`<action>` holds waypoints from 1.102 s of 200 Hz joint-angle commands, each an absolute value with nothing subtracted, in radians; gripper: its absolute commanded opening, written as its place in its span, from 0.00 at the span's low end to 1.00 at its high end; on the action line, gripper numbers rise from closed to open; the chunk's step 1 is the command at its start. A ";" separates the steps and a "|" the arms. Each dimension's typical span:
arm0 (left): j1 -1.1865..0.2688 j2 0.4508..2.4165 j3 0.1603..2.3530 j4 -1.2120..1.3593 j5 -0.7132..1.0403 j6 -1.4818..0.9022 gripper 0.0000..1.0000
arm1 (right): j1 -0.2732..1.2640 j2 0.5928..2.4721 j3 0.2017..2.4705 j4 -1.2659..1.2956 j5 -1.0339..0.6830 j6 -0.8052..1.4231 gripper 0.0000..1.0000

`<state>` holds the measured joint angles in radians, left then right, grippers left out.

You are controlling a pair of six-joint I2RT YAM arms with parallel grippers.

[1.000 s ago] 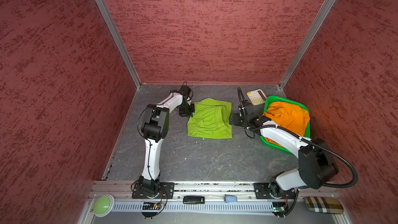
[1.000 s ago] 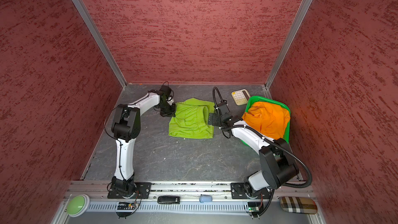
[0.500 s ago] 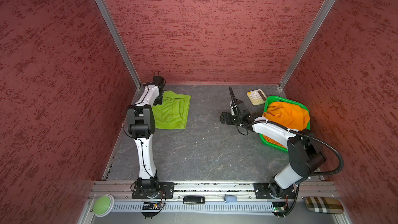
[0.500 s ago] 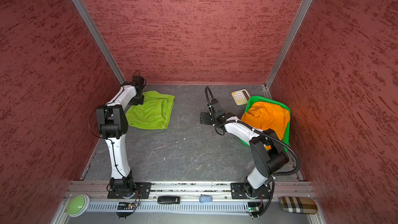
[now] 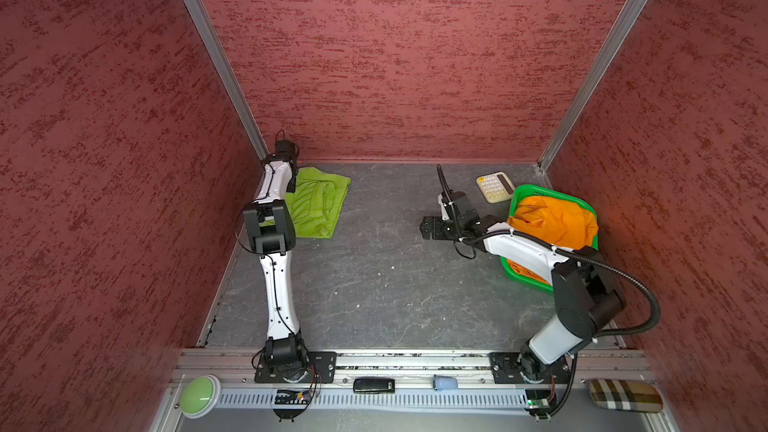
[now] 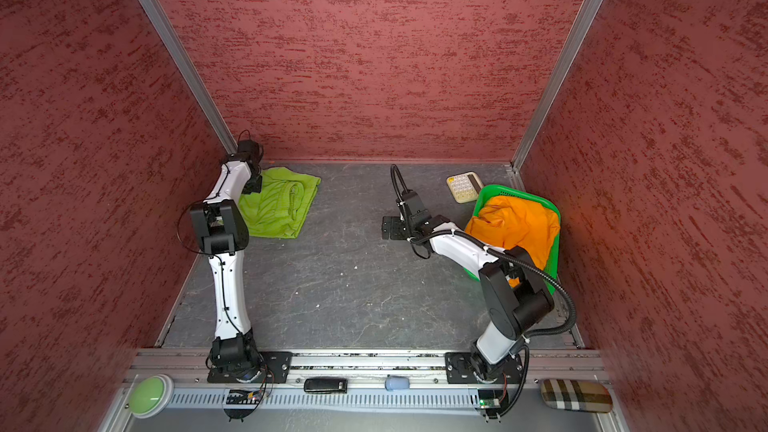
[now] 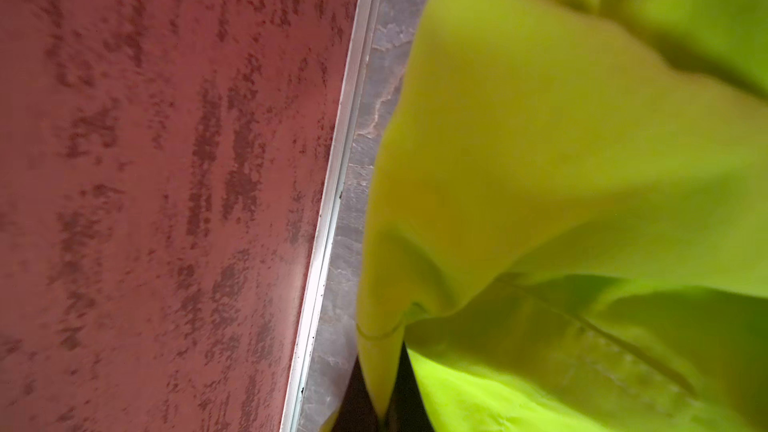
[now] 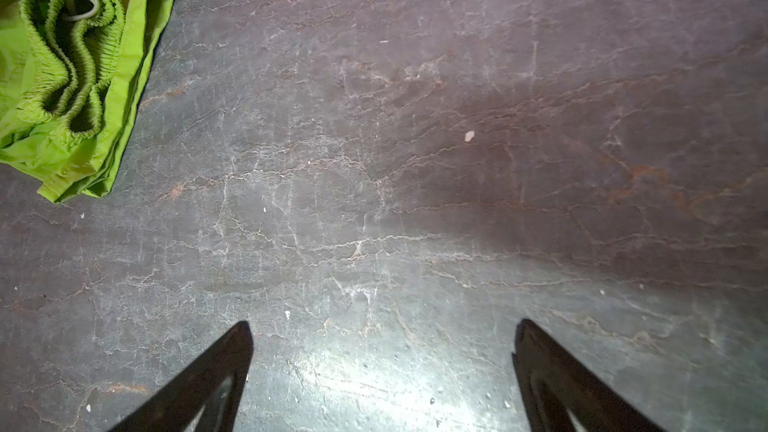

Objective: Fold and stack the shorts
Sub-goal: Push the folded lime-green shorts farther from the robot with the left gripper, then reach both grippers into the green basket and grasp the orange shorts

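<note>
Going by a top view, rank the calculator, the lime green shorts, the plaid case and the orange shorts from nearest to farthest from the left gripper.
From the left gripper:
1. lime green shorts, pinched in it, back left.
2. calculator, back right.
3. orange shorts, in the green basket, right side.
4. plaid case, front right corner.
</note>
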<state>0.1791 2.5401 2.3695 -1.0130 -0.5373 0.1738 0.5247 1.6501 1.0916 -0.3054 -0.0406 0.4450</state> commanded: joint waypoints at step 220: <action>-0.717 1.944 2.014 -0.465 -0.651 0.339 1.00 | -0.083 1.201 1.016 -0.615 0.199 0.488 0.99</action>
<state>-0.5697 1.9366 2.1025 -0.6933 -0.5350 0.2028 -0.0051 1.2125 1.0870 -0.6376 0.2497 0.4831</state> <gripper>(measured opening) 0.994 0.990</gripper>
